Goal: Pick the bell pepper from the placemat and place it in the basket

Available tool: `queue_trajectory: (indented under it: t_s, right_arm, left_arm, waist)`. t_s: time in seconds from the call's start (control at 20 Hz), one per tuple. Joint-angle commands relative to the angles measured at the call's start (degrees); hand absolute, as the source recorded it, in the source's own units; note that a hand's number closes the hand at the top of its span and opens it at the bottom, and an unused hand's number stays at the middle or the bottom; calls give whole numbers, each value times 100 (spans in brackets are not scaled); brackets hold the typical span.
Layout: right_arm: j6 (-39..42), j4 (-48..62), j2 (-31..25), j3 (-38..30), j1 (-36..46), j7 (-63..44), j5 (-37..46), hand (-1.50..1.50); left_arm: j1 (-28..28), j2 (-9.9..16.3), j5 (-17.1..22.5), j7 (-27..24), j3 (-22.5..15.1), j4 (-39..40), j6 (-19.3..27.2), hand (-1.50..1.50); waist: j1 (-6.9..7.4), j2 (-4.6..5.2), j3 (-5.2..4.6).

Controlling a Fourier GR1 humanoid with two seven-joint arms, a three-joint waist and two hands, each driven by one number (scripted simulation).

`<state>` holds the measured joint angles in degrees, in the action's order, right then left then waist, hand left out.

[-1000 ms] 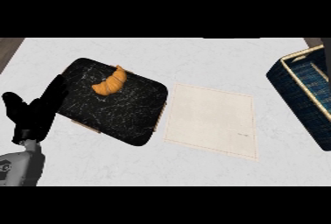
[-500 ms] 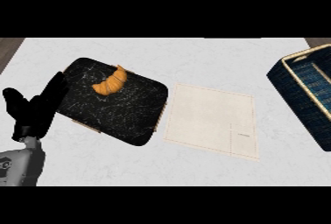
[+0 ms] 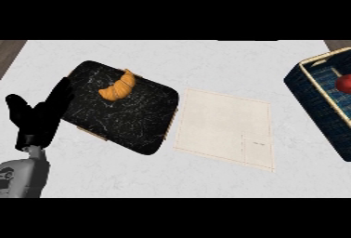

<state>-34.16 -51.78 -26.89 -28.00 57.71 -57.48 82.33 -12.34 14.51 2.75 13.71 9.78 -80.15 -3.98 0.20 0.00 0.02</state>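
Since red bell pepper (image 3: 345,83) already sits in basket (image 3: 316,95) at right, placemat (image 3: 225,128) bare: left hand (image 3: 37,116) open, holding nothing, rests near-left; right hand out of view. No regrasp needed.

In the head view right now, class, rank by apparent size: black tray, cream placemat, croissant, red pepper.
1. Black tray, then cream placemat.
2. Croissant.
3. Red pepper: smallest, but cut off by the picture's edge inside the basket, so unsure.

Kitchen: marble counter (image 3: 205,65), croissant (image 3: 118,86) on dark board (image 3: 137,121).
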Motion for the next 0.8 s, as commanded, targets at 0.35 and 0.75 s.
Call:
queue_trajectory:
  t_s: [0.35,0.75]
  right_arm:
    - [-595,-2649,220,-841,-906,-494,-329,-150]
    - [1473,-5727,1038,-778,-2592,-545,-1293,-150]
  left_arm:
    - [203,169,106,12,229,-29,-62,0]
    - [195,134,108,98,324,-76,105,0]
  waist:
    - [-265,-103,-2]
    - [-440,-158,-5]
